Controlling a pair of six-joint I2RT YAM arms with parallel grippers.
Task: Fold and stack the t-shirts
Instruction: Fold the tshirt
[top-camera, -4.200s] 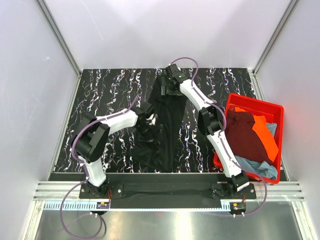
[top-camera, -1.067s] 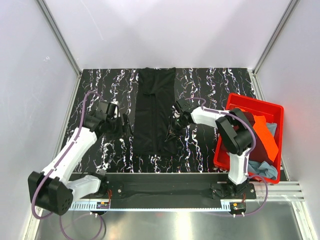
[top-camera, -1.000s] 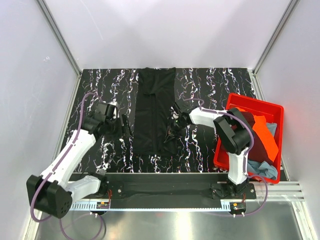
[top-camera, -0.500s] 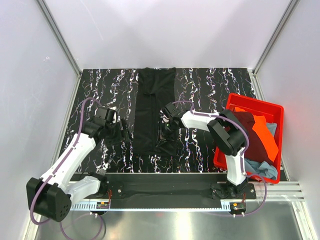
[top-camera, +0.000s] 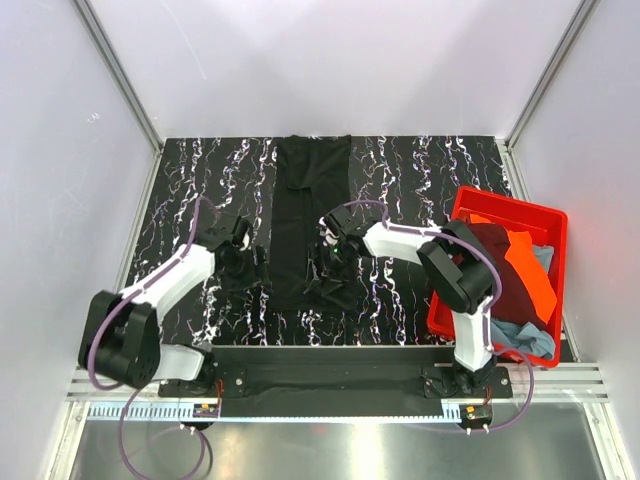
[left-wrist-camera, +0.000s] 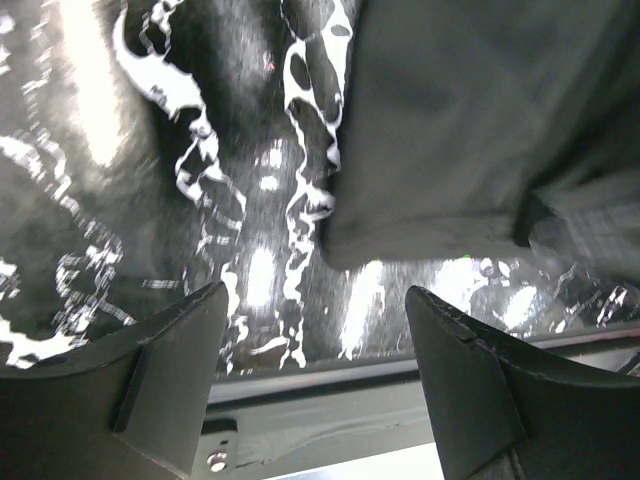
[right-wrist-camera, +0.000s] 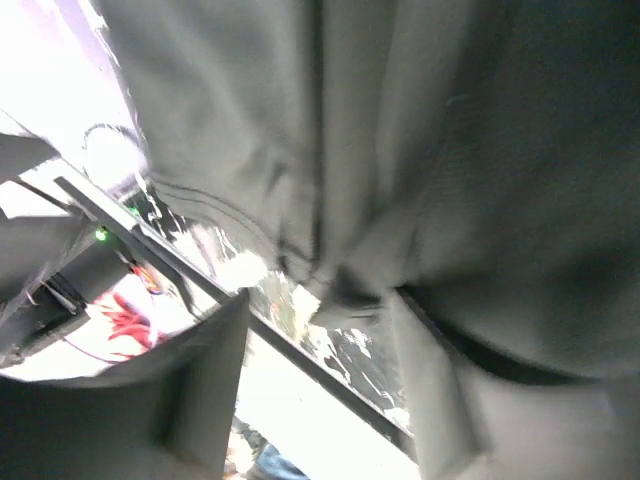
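Note:
The black t-shirt (top-camera: 310, 200) lies flat on the marbled table as a long narrow strip running from the far edge towards me. My left gripper (top-camera: 250, 265) is open and empty beside the shirt's near left corner; the left wrist view shows that corner (left-wrist-camera: 460, 130) just beyond the spread gripper (left-wrist-camera: 315, 380). My right gripper (top-camera: 322, 268) is open over the shirt's near right part; the right wrist view is blurred and shows the hem (right-wrist-camera: 400, 130) above the gripper (right-wrist-camera: 320, 390), with no cloth pinched. Maroon (top-camera: 490, 265), orange (top-camera: 530, 270) and grey-blue (top-camera: 520, 335) shirts lie in the bin.
The red plastic bin (top-camera: 555, 215) stands at the table's right edge, close to the right arm's elbow. The black front rail (top-camera: 330, 355) runs just below the shirt's near end. White walls close in the table on three sides.
The shirt went from being held up at the far end to lying flat. In the last second my left gripper moved towards its near left corner and my right gripper moved left onto its near part.

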